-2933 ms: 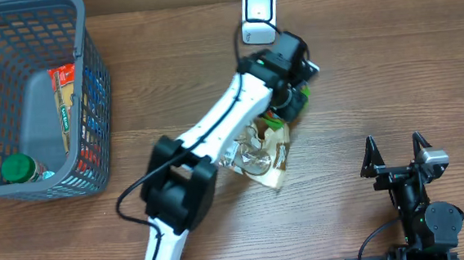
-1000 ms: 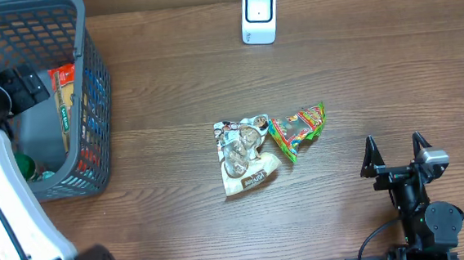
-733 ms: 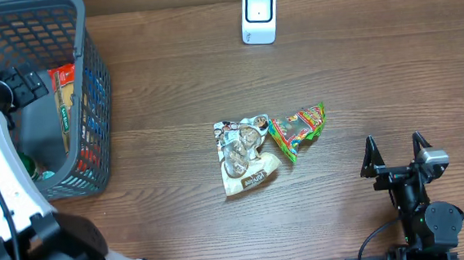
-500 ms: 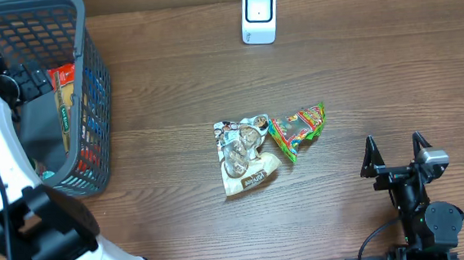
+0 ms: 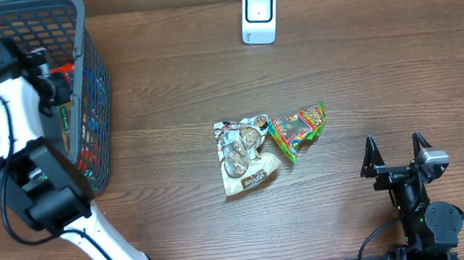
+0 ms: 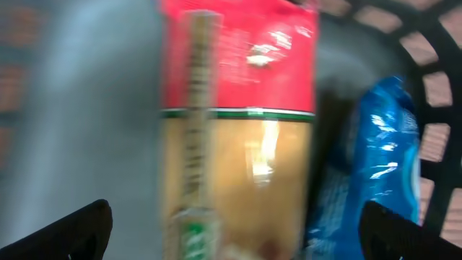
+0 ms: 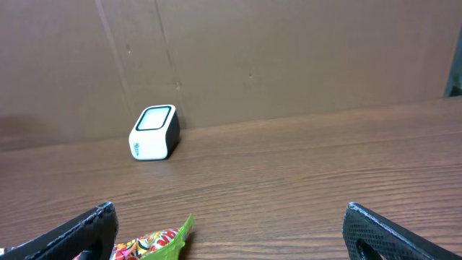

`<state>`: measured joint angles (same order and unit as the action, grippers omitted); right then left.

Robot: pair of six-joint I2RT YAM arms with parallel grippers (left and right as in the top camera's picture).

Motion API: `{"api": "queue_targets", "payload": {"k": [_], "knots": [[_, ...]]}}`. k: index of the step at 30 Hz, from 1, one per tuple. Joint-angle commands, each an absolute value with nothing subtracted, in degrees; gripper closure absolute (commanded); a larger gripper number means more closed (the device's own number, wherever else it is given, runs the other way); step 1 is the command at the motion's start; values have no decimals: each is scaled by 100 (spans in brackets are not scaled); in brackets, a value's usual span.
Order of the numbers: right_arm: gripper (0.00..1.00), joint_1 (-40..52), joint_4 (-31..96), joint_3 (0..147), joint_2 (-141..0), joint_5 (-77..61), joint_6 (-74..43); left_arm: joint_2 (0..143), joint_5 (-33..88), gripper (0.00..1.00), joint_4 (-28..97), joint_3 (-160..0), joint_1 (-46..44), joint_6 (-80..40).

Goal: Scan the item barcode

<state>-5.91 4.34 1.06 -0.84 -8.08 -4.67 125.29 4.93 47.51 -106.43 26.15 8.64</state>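
Wood worktop (image 5: 171, 85) | left jaws spread over red-topped packet (image 6: 238, 166) inside basket (image 5: 98, 106) | likely light, crinkly, brittle; pinch across its width | right jaws spread.

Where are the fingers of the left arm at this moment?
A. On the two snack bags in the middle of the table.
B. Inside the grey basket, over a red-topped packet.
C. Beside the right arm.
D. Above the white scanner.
B: the left fingers stand open on either side of the red-topped packet, with a blue packet beside it against the wall of the basket.
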Motion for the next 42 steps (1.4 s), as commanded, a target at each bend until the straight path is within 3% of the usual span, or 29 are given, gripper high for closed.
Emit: {"api": "queue_targets", "payload": {"k": [1,22,42], "knots": [[0,-609,412,45,-30,-760,-447,12809,548,0,4727,-10659,2392,1059],[0,-609,412,45,-30,-760,-447,13072,-165,1,4963,-10661,2637,554],[0,-609,412,45,-30,-760,-447,13006,202,0,4982,-10683,2773,491]]}}
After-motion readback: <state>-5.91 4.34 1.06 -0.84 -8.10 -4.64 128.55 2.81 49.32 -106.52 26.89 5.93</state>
